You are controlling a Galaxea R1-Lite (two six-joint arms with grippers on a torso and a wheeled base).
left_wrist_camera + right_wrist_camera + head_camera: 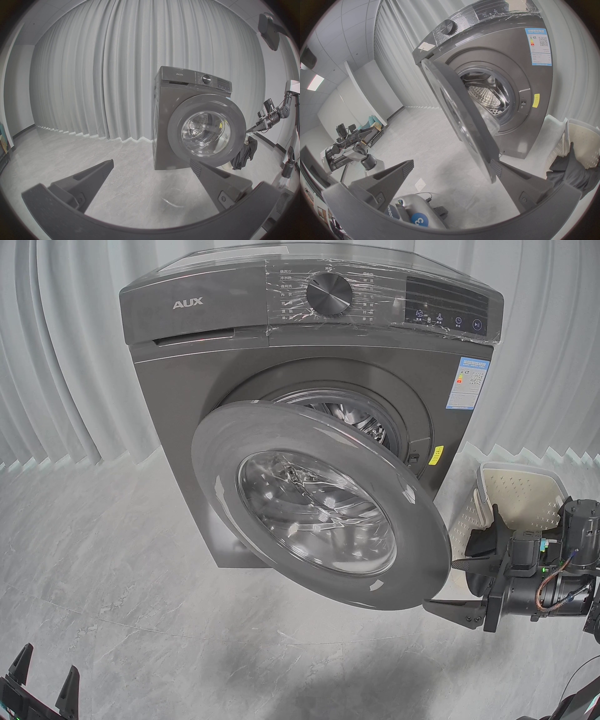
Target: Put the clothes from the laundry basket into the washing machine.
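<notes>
Washing machine (187,384) stands on the pale floor (112,565); its round door (225,452) is swung out towards us, so the drum (359,415) shows behind it only in part.

Laundry basket (531,490) sits on the floor at the machine's right side; one dark garment (572,172) hangs over its near rim, half in, half out.

Right gripper (459,588) hangs between the basket and the door's outer edge, fingers spread apart, nothing held; one finger is just beside the door rim, and I cannot tell whether it touches.

Left gripper (45,677) is low and well away from the machine, fingers also spread, nothing in them.

Judgement: no clothes are in the drum yet.

Risks: the right gripper, so near the door, may knock it towards shut and narrow the opening; a grab at the draped garment may catch the light basket's rim and tip or drag it; a trailing sleeve may snag on the door edge and drop to the floor.
</notes>
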